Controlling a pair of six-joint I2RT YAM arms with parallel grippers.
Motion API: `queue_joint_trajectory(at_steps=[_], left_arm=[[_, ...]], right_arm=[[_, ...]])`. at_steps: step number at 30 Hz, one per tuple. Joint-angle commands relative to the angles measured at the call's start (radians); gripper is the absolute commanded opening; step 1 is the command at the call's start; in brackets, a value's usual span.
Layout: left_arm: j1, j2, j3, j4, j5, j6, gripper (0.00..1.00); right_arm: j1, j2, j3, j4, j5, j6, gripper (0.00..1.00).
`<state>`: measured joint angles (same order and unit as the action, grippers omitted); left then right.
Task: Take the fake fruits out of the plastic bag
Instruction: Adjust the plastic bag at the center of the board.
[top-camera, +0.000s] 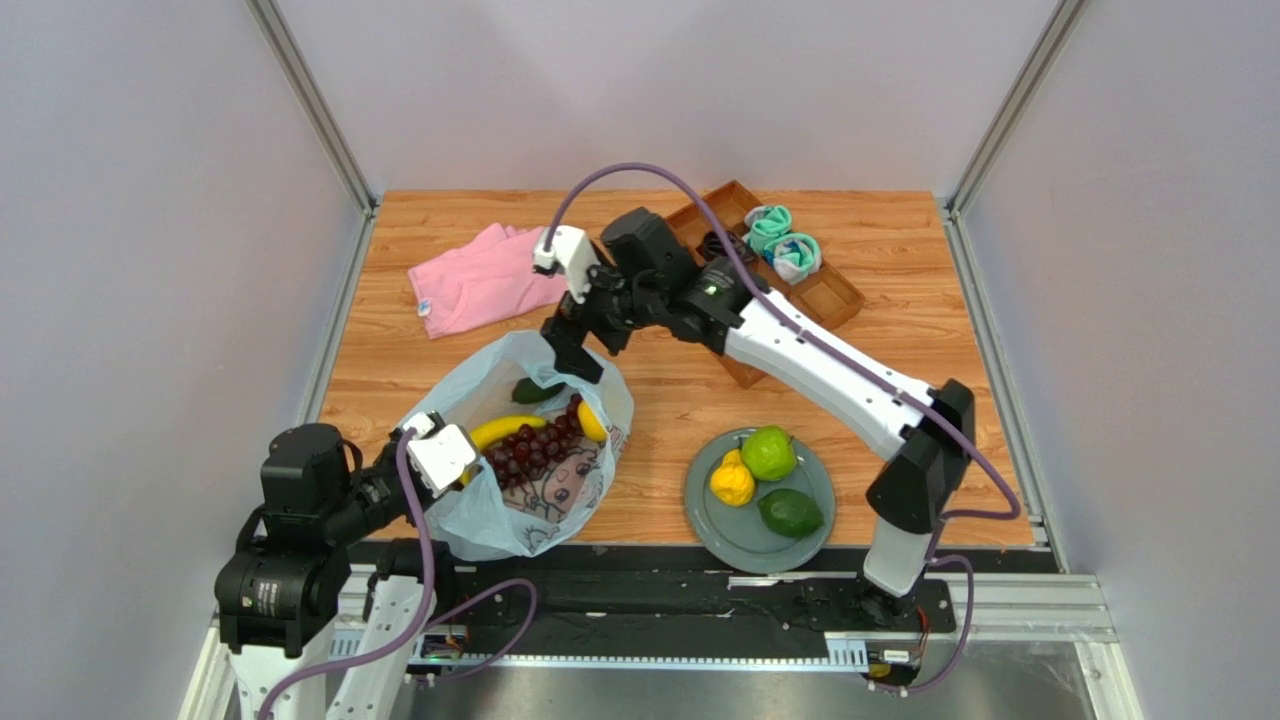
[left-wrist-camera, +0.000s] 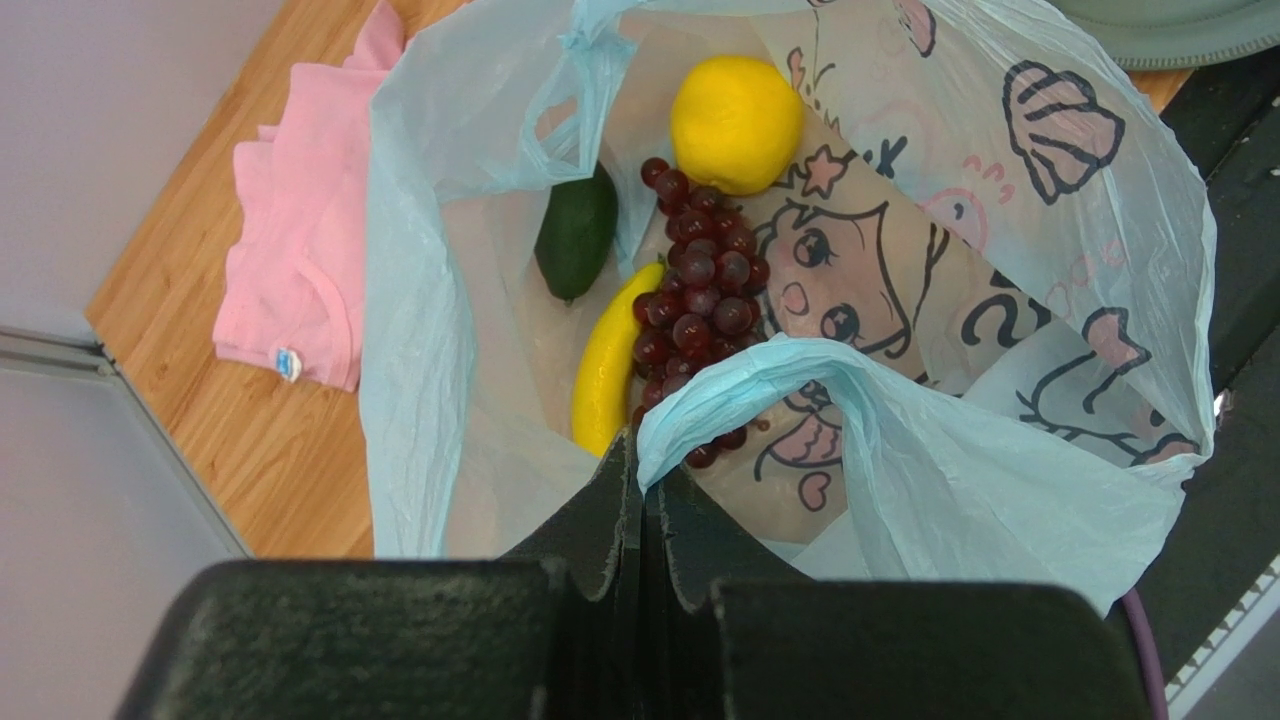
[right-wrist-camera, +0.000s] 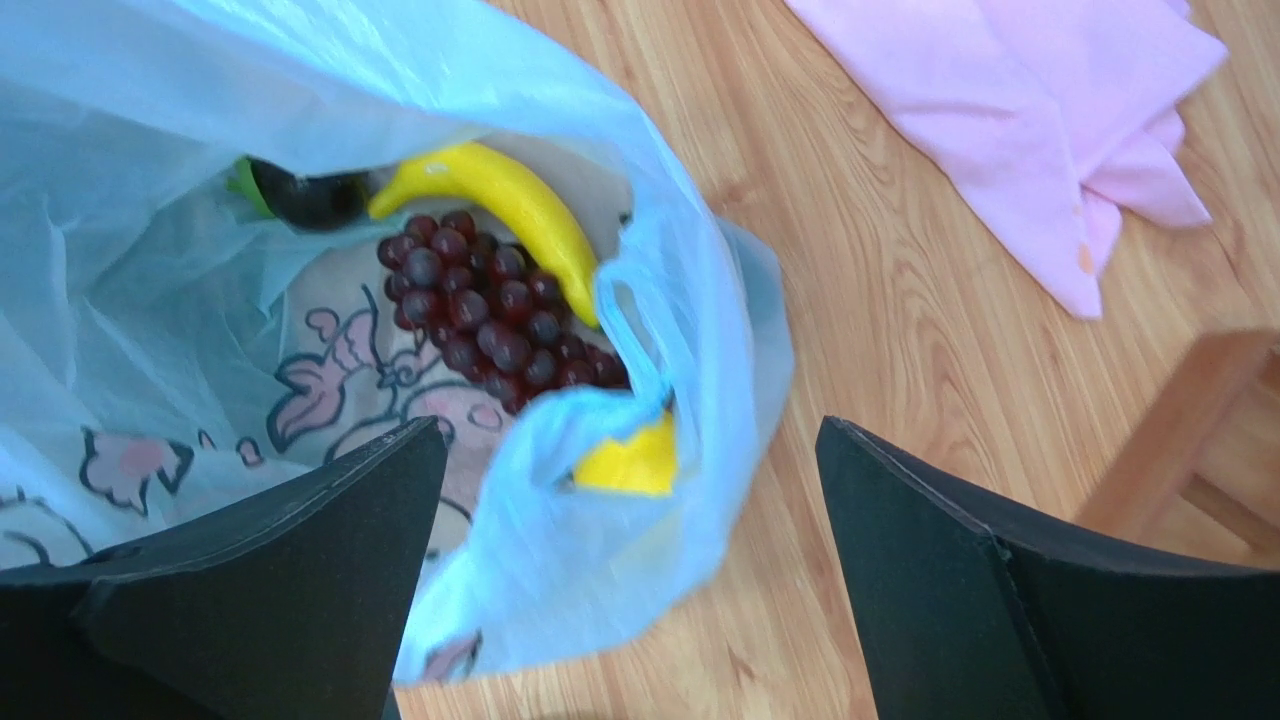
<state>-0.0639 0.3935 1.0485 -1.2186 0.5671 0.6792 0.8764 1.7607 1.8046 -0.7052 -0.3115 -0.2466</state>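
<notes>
The pale-blue plastic bag (top-camera: 519, 503) lies open at the near left. My left gripper (top-camera: 451, 458) is shut on its near handle (left-wrist-camera: 781, 375) and holds the mouth open. Inside lie a banana (left-wrist-camera: 609, 368), a grape bunch (left-wrist-camera: 699, 293), a lemon (left-wrist-camera: 735, 123) and a dark avocado (left-wrist-camera: 576, 233). My right gripper (top-camera: 579, 353) is open and empty just above the bag's far rim, over the lemon (right-wrist-camera: 631, 462) and grapes (right-wrist-camera: 481, 308). A grey plate (top-camera: 699, 503) holds a green apple (top-camera: 768, 452), a yellow fruit (top-camera: 732, 480) and an avocado (top-camera: 790, 513).
A pink cloth (top-camera: 484, 278) lies at the back left. A wooden tray (top-camera: 830, 296) with rolled socks (top-camera: 781, 240) stands at the back right, under the right arm. Grey walls close in the table's left and right sides.
</notes>
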Motion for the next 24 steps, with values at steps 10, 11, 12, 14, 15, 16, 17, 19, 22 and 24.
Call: queue_joint_trajectory(at_steps=[10, 11, 12, 14, 15, 16, 17, 19, 22, 24], left_arm=[[0.007, 0.097, 0.065, 0.039, 0.013, 0.080, 0.00], [0.007, 0.120, 0.062, 0.051, 0.005, 0.103, 0.00], [0.007, 0.130, 0.055, 0.065, -0.002, 0.118, 0.00], [0.007, 0.151, 0.030, 0.132, -0.010, 0.154, 0.00], [0.007, 0.159, 0.027, 0.161, -0.006, 0.158, 0.00], [0.007, 0.169, 0.027, 0.194, -0.009, 0.158, 0.00], [0.007, 0.197, 0.041, 0.256, -0.016, 0.152, 0.00], [0.007, 0.235, 0.073, 0.316, -0.059, 0.149, 0.00], [0.007, 0.304, 0.175, 0.428, -0.107, 0.093, 0.00], [0.007, 0.330, 0.267, 0.491, -0.098, 0.031, 0.00]], right_arm=[[0.043, 0.256, 0.082, 0.064, 0.302, 0.015, 0.91], [0.033, 0.281, 0.107, 0.067, 0.310, 0.009, 0.85], [0.026, 0.343, 0.172, 0.070, 0.342, -0.009, 0.79], [0.003, 0.406, 0.258, 0.064, 0.338, -0.034, 0.64], [-0.005, 0.457, 0.298, 0.061, 0.341, -0.042, 0.59], [-0.017, 0.473, 0.373, 0.056, 0.341, -0.048, 0.46], [-0.020, 0.479, 0.399, 0.059, 0.338, -0.046, 0.39], [-0.022, 0.461, 0.453, 0.078, 0.327, -0.051, 0.00], [-0.022, 0.398, 0.505, 0.114, 0.342, -0.065, 0.00], [-0.022, 0.355, 0.525, 0.148, 0.351, -0.091, 0.00]])
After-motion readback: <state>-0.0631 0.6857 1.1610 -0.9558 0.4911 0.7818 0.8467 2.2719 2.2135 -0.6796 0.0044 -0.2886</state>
